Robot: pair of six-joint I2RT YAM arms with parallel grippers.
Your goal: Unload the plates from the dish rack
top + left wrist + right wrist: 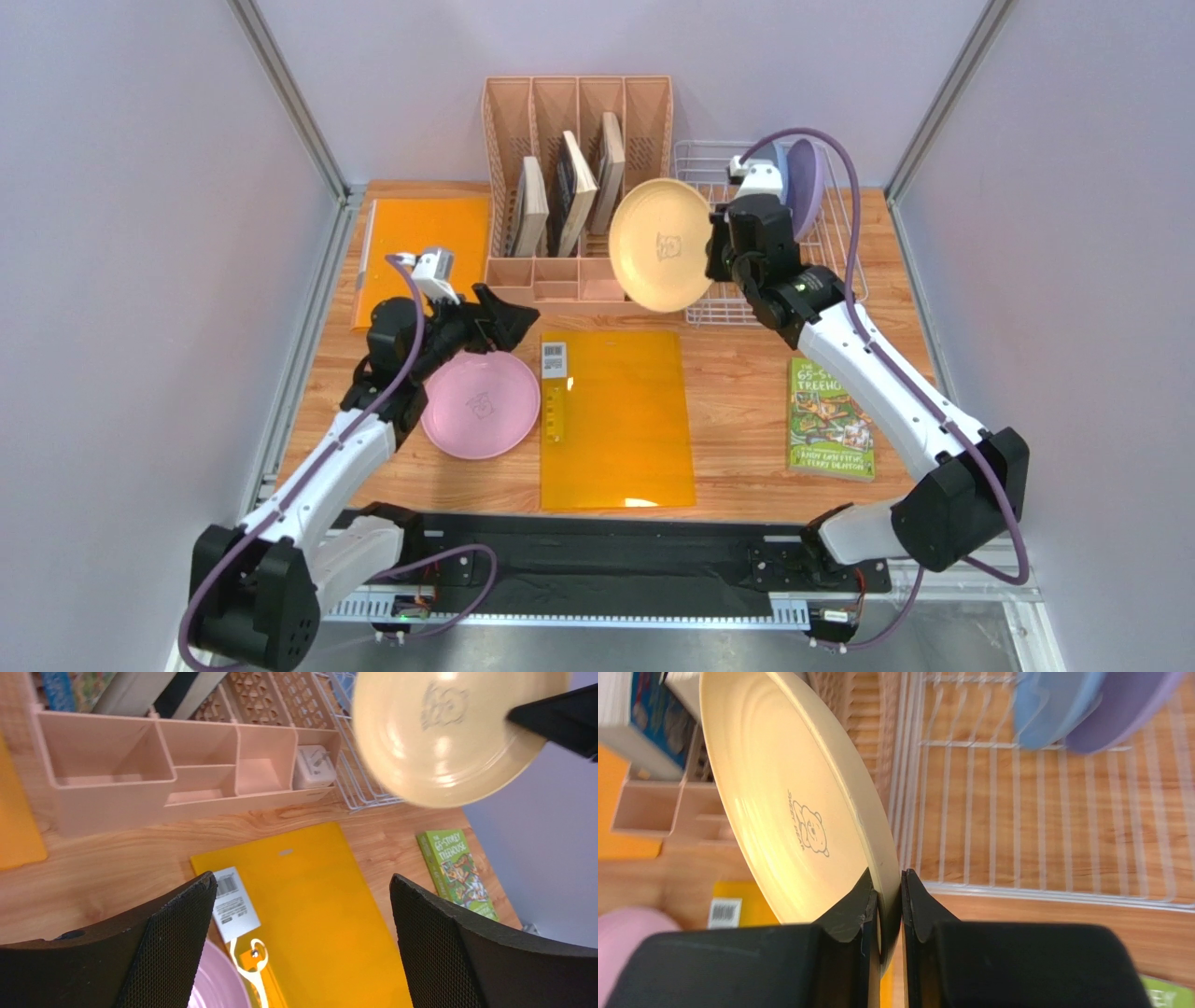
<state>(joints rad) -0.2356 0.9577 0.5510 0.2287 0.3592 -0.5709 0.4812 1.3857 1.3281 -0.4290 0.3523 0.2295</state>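
Observation:
My right gripper (718, 252) (889, 882) is shut on the rim of the cream-yellow plate (662, 245) (794, 805). It holds that plate tilted, face largely up, in the air at the left edge of the white wire dish rack (856, 238) (1032, 826). A light blue plate (1046, 707) and a lavender plate (805, 182) (1123, 700) stand on edge in the rack's far part. The pink plate (481, 403) (217, 987) lies flat on the table. My left gripper (512, 315) (302, 882) hangs open high above the pink plate's far edge, with nothing between its fingers.
A pink slotted organizer (575, 182) (112, 777) with books stands left of the rack. An orange folder (617, 420) (323, 910) with a white label (554, 359) lies beside the pink plate. Another orange folder (421, 252) lies far left, and a green book (831, 417) (456, 868) lies at the right.

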